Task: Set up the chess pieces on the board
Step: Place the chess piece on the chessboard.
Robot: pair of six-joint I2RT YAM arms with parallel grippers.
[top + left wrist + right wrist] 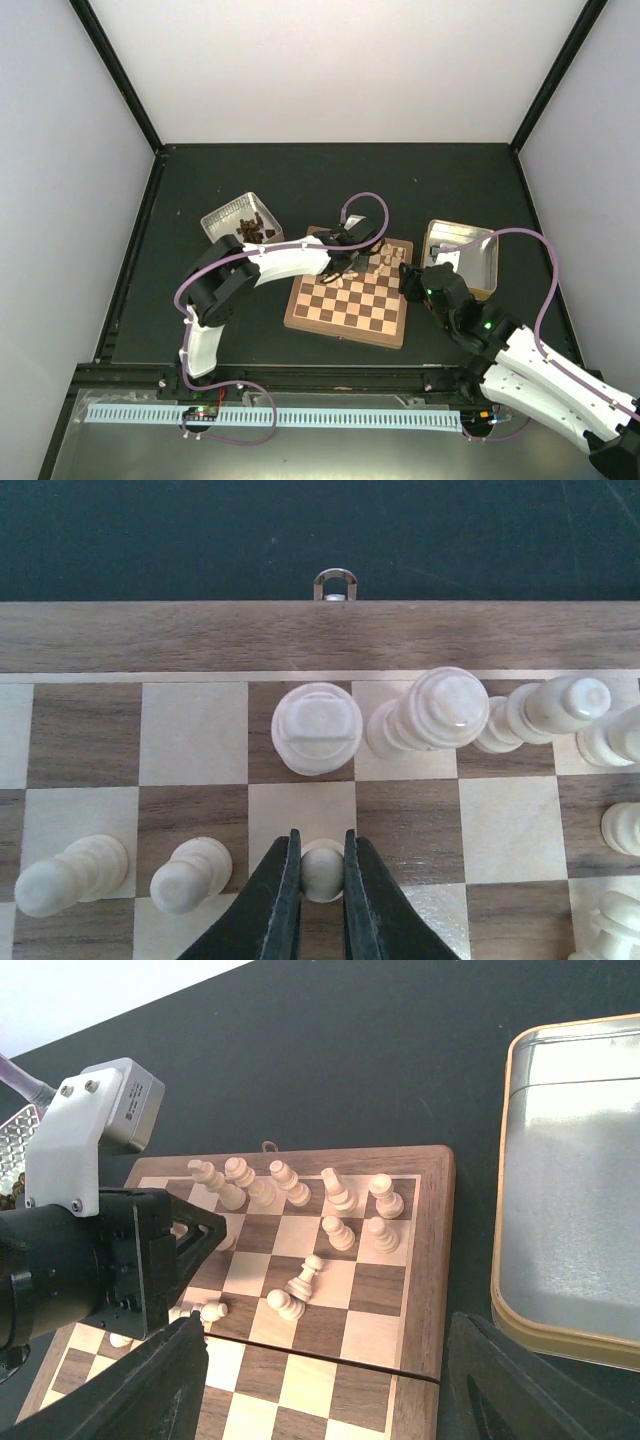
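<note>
The board [348, 300] lies mid-table, its brown rim [150, 635] running along the far side in the left wrist view. My left gripper [322, 845] is shut on a small cream pawn [322, 872], which stands on a square in the second row. Behind it stand a flat-topped piece [316, 728] and taller chess pieces [430, 710] in the back row. Two pawns [190, 875] stand to its left. My right gripper [330, 1390] hovers open over the board's right part [430, 1260], holding nothing. Two pieces [305, 1278] lean or lie near the middle squares.
An open metal tin [462, 258] sits just right of the board, looking bare inside [575, 1180]. Another tin [240, 222] holding dark pieces stands at the back left. White walls border the dark table. The left arm's wrist [90, 1250] fills the left of the right wrist view.
</note>
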